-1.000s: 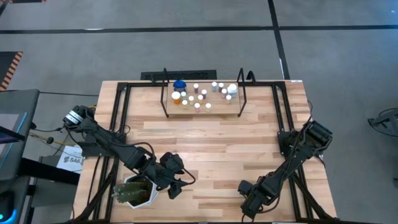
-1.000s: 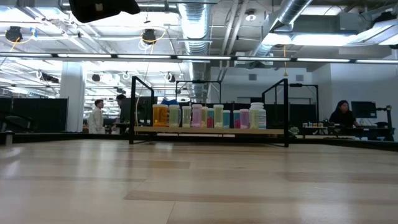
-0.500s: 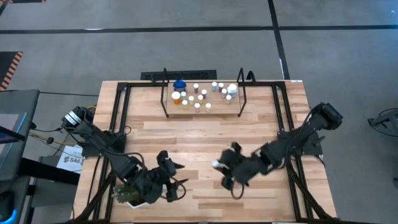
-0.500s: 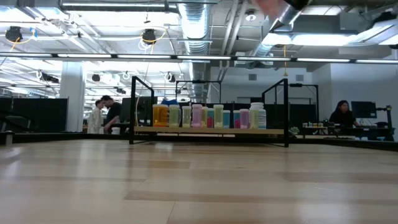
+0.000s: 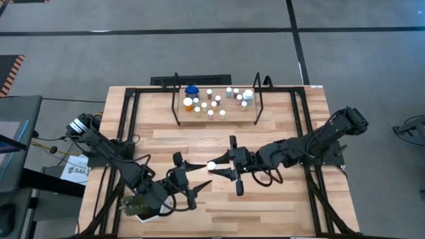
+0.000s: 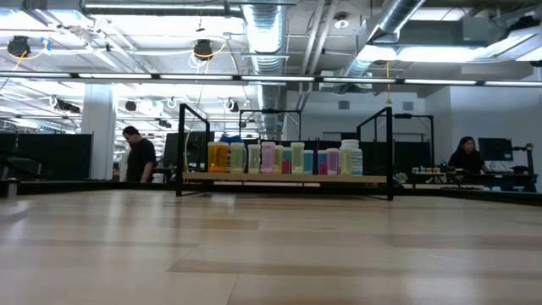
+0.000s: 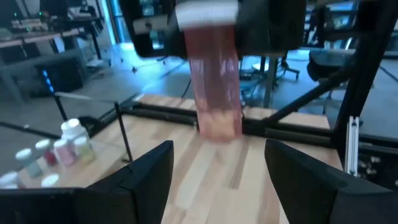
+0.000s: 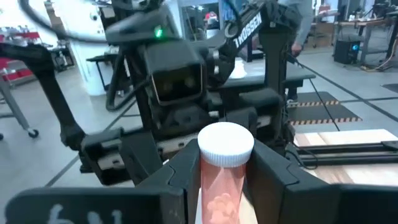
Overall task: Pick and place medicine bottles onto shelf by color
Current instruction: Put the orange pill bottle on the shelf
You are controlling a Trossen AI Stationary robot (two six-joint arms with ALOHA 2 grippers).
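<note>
High view: right gripper (image 5: 222, 170) clenched on pink bottle (image 5: 212, 165) above bench (image 5: 265, 133) centre; left gripper (image 5: 189, 178) fingers released, facing it from 8 o'clock. Shelf (image 5: 216, 106) w/ other bottles at 12 o'clock.

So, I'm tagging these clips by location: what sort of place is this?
Probably a robotics lab or open workshop: exposed ceiling ducts, desks with monitors behind the table, and another robot arm on a stand.

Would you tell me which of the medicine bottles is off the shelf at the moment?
The pink white-capped bottle held in the right gripper over mid-table, facing the open left gripper. All the other bottles stand on the shelf at the far edge.
</note>
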